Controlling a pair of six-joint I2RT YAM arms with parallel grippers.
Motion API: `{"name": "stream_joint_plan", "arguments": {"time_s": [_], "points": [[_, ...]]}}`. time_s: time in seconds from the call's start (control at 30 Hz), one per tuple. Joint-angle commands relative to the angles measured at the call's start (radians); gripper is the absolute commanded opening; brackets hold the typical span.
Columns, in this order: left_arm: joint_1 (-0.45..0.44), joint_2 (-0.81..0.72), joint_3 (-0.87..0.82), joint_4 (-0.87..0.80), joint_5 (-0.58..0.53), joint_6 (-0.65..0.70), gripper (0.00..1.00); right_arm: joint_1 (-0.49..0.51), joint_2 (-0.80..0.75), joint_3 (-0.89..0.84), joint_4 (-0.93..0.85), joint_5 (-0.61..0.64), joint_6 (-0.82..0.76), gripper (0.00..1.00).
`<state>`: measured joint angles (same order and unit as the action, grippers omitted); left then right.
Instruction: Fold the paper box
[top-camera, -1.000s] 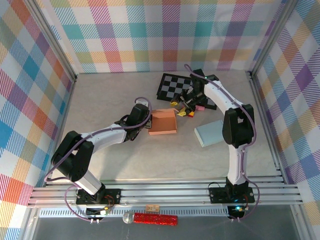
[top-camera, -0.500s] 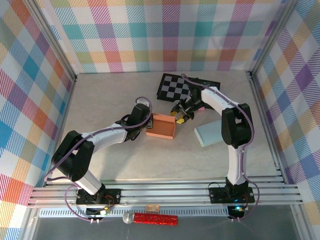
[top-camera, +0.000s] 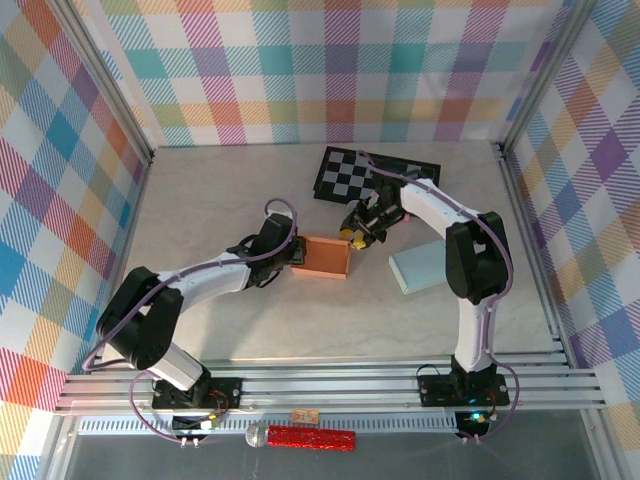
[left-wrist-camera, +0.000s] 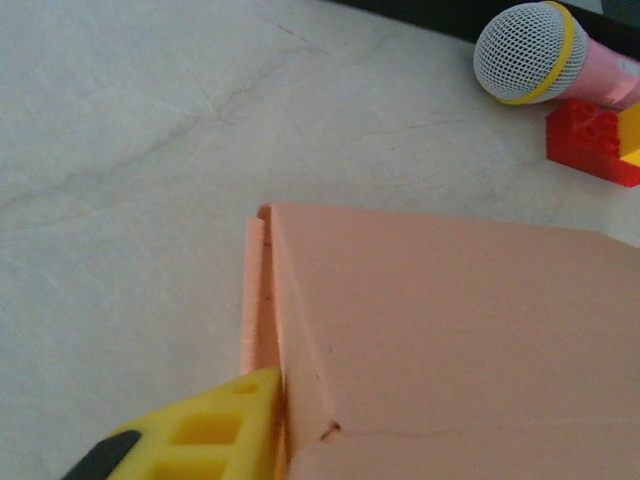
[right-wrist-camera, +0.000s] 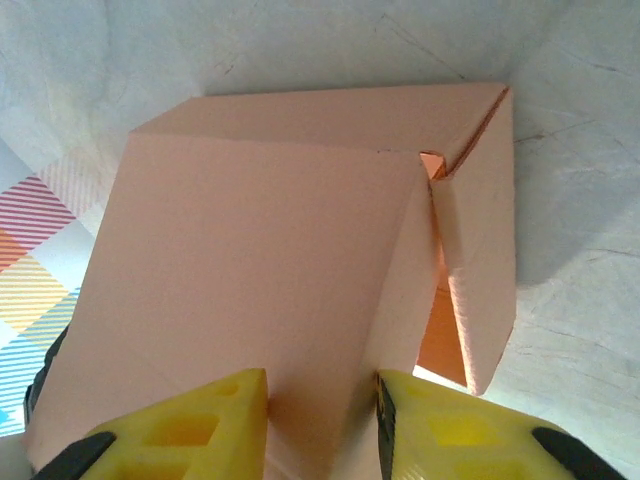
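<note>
The salmon paper box (top-camera: 322, 257) lies open side up in the middle of the table. My left gripper (top-camera: 290, 251) is at its left wall. In the left wrist view one yellow finger (left-wrist-camera: 210, 428) rests against that wall's outer flap (left-wrist-camera: 256, 290), and the other finger is hidden behind the box (left-wrist-camera: 450, 330). My right gripper (top-camera: 352, 233) is at the box's far right corner. In the right wrist view it (right-wrist-camera: 320, 390) is part open at a folded wall of the box (right-wrist-camera: 270, 270), with both yellow fingers touching the card. A loose side flap (right-wrist-camera: 478, 270) stands apart to the right.
A chessboard (top-camera: 345, 175) lies behind the box, and a light blue block (top-camera: 418, 266) to its right. A pink microphone (left-wrist-camera: 540, 55) and a red brick (left-wrist-camera: 590, 148) lie on the table just beyond the box. Metal frame rails border the table.
My right gripper has come from the toys by the chessboard down to the box's right corner and is still part open at its wall. The box has shifted slightly nearer. My left gripper stays at the left wall.
</note>
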<state>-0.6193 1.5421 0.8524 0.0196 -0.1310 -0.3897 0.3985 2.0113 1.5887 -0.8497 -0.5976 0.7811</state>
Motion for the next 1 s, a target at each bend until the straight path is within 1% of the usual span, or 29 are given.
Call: {"name": "stream_joint_plan", "arguments": {"time_s": [0.0,0.13,0.2,0.27,0.33,0.47,0.53,0.63,0.8,0.97], "points": [[-0.007,-0.069,-0.014,-0.061,0.066,-0.046,0.25,0.009,-0.032,-0.023,0.001,0.022,-0.029,0.33],[-0.013,-0.123,-0.011,-0.168,0.107,-0.078,0.27,0.01,-0.034,-0.031,0.004,0.028,-0.036,0.33],[-0.014,-0.16,-0.038,-0.177,0.131,-0.098,0.3,0.011,-0.036,-0.036,0.01,0.028,-0.036,0.33],[-0.014,-0.193,-0.061,-0.179,0.155,-0.125,0.37,0.013,-0.037,-0.036,0.012,0.03,-0.039,0.32],[-0.014,-0.216,-0.064,-0.201,0.187,-0.147,0.39,0.017,-0.04,-0.038,0.011,0.033,-0.042,0.32],[-0.014,-0.273,-0.057,-0.244,0.239,-0.193,0.39,0.02,-0.046,-0.05,0.012,0.041,-0.046,0.32],[-0.014,-0.302,-0.045,-0.255,0.283,-0.21,0.36,0.022,-0.052,-0.06,0.017,0.044,-0.046,0.32],[-0.014,-0.324,-0.038,-0.256,0.339,-0.236,0.36,0.023,-0.058,-0.073,0.025,0.048,-0.043,0.31],[-0.013,-0.328,-0.035,-0.284,0.363,-0.245,0.36,0.026,-0.065,-0.082,0.034,0.044,-0.039,0.31],[-0.013,-0.279,-0.035,-0.289,0.351,-0.231,0.35,0.036,-0.074,-0.085,0.041,0.037,-0.027,0.31]]}}
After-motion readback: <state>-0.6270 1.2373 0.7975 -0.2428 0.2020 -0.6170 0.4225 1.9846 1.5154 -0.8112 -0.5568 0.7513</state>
